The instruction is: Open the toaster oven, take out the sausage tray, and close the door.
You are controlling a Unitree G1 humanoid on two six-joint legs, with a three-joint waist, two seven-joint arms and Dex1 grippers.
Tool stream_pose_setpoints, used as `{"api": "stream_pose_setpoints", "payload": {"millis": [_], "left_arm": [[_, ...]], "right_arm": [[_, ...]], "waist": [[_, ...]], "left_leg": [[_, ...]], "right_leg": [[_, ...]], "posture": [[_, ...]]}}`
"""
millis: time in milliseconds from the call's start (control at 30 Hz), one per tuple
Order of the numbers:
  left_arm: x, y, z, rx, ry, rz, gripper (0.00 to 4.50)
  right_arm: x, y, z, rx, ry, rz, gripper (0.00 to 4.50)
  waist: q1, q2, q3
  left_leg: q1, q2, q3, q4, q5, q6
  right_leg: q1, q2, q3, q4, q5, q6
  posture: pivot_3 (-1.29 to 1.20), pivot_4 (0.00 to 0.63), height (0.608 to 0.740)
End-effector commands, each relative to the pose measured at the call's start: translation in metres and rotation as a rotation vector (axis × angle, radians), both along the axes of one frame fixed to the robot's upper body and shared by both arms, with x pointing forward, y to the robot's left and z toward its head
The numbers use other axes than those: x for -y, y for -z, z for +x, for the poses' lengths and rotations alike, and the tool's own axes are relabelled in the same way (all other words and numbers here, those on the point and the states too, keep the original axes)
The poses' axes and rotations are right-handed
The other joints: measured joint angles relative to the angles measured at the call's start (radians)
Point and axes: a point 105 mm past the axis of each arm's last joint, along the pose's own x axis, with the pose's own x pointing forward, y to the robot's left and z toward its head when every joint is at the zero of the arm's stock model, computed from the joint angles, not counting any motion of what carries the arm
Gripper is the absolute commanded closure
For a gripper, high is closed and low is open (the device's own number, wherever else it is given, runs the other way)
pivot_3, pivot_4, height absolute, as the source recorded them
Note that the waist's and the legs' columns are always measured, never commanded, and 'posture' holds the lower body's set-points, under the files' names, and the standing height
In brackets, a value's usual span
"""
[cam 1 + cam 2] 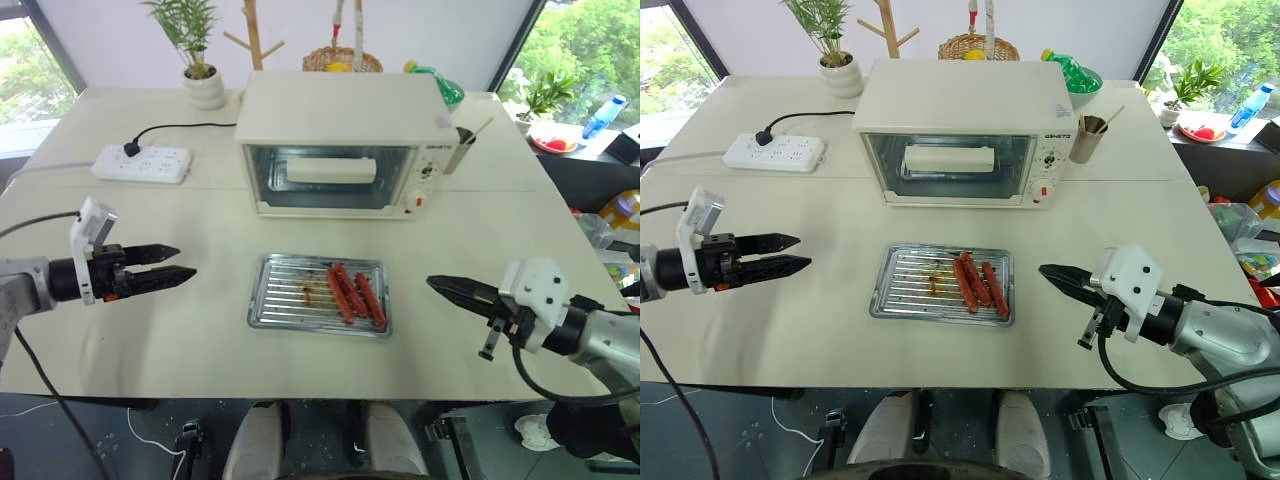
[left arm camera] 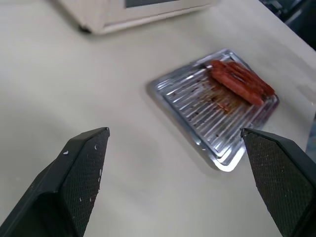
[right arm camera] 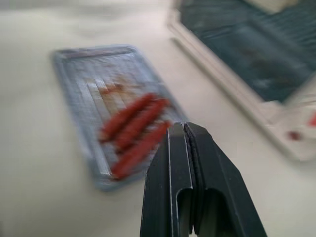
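The cream-white toaster oven (image 1: 340, 110) stands at the back middle of the table, its glass door (image 1: 330, 178) closed upright. In front of it the silver sausage tray (image 1: 290, 295) lies flat on the table, with three red sausages (image 1: 355, 293) along its right side. My left gripper (image 1: 185, 262) hovers left of the tray, pointing toward it, open with nothing between its fingers (image 2: 84, 163). Right of the tray, my right gripper (image 1: 432, 283) points toward it, shut and empty. The right wrist view shows the shut gripper (image 3: 183, 129) with the tray (image 3: 84, 74) and the oven (image 3: 256, 59) beyond it.
A white power strip (image 1: 142, 163) with a black cable lies at the back left. Behind it is a potted plant (image 1: 203, 85). A cup with sticks (image 1: 460, 150) stands just right of the oven, with a basket (image 1: 342, 60) and green bottle (image 1: 440, 85) behind.
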Motion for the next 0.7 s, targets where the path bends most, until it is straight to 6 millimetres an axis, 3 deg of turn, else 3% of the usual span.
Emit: {"api": "stream_pose_setpoints", "payload": {"millis": [33,400,700], "left_arm": [[0.011,-0.032,-0.005,0.142,0.072,0.043,0.03],[0.02,-0.051,-0.024,0.171,0.139,0.063,0.03],[0.021,-0.053,-0.023,0.181,0.134,0.061,0.03]], "right_arm": [[-0.002,-0.006,-0.004,-0.086,-0.07,0.032,4.5],[0.011,-0.015,0.007,-0.106,-0.07,0.02,4.5],[0.007,-0.014,0.009,-0.122,-0.085,0.038,4.5]], "waist": [[-0.002,0.0,0.0],[-0.003,0.0,0.0],[-0.003,0.0,0.001]], "left_leg": [[-0.001,0.0,0.001,-0.001,0.001,0.001],[-0.008,0.0,0.004,0.002,0.001,0.003],[-0.007,0.0,0.005,0.007,0.001,0.003]], "right_leg": [[0.002,-0.001,0.0,-0.001,0.0,0.0],[-0.003,0.007,-0.003,0.001,0.001,0.003],[-0.003,0.008,-0.003,0.004,0.001,0.004]], "posture": [[0.0,0.15,0.74],[0.0,0.15,0.74],[0.0,0.15,0.74]]}}
